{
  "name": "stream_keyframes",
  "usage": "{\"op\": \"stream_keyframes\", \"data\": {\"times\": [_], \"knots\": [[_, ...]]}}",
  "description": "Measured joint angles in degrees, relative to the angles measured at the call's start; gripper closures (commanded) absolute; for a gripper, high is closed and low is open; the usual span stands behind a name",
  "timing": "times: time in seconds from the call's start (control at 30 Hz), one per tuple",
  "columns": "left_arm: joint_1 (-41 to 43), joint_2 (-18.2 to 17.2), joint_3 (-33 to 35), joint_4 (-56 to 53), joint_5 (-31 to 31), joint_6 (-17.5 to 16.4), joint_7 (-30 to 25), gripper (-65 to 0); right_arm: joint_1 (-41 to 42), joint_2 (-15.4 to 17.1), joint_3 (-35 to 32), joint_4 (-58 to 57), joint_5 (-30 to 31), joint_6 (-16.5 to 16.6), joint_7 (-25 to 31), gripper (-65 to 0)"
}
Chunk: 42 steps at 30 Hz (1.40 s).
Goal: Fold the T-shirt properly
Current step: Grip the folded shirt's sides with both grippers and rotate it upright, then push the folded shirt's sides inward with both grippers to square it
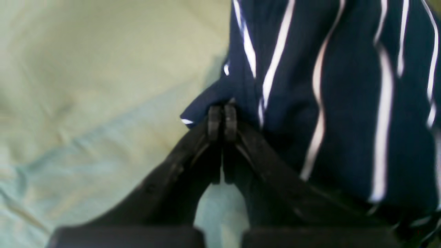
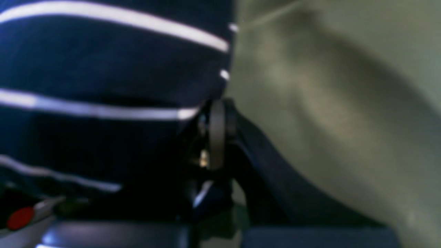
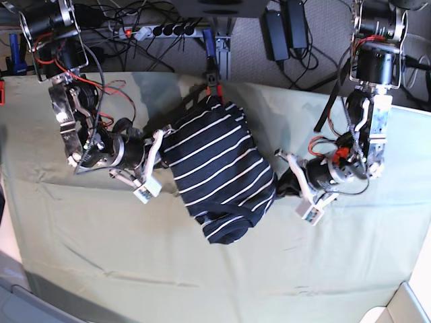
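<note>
The T-shirt (image 3: 219,171), navy with thin white stripes, is bunched in a lump at the middle of the table, stretched between both arms. My left gripper (image 3: 278,180) is shut on its right edge; in the left wrist view the fingertips (image 1: 222,117) pinch a navy fold of the T-shirt (image 1: 344,103). At the left edge, my right gripper (image 3: 163,149) is shut on the cloth too. The right wrist view shows that gripper (image 2: 217,115) clamped on the hem of the T-shirt (image 2: 103,69). The shirt's lower end curls under near the table's front.
A pale green table cloth (image 3: 101,235) covers the table and lies wrinkled. A power strip (image 3: 158,30) and cables run along the back. A red-tipped clamp (image 3: 213,86) stands at the back edge behind the shirt. A white bin corner (image 3: 404,306) shows at the front right.
</note>
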Motion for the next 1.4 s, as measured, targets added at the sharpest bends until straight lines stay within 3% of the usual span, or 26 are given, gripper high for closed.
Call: {"op": "stream_keyframes", "data": {"times": [0.33, 0.6, 0.73, 0.83, 1.0, 1.13, 1.4], "knots": [[-1.68, 2.86, 0.46, 0.0, 0.07, 0.02, -0.42, 0.0, -5.51, -0.15, 0.07, 6.1, -0.17, 0.0, -0.2, 0.0], [-3.52, 3.8, 8.83, -0.02, 3.54, 0.04, -1.92, 0.0, -6.08, -0.15, 0.24, 6.84, -0.28, 0.0, -0.46, 0.0], [-5.07, 4.09, 9.9, -0.02, 5.51, 0.79, -1.9, 0.0, -6.08, -0.15, 0.35, 6.84, -0.31, 0.0, -0.59, 0.0], [-6.05, 3.08, 9.25, -0.02, 5.46, 3.85, -1.36, 0.0, -6.1, -0.17, 1.7, 6.86, -0.24, 0.0, -0.68, 0.0], [-6.34, -0.59, 4.94, 0.0, 4.59, 4.92, 2.19, 0.0, -5.84, -0.35, 7.41, 6.91, 0.0, 0.0, -0.13, 0.0], [-3.06, -3.39, 1.64, 0.0, 0.11, 5.27, 2.86, 0.0, -4.7, -0.35, 11.23, 6.91, 0.02, 0.0, 0.04, 0.0], [4.74, -3.63, -0.9, 0.0, -3.43, 5.16, 1.95, 0.0, -4.46, -0.33, 14.05, 6.95, 0.02, 0.0, 0.07, 0.0]]}}
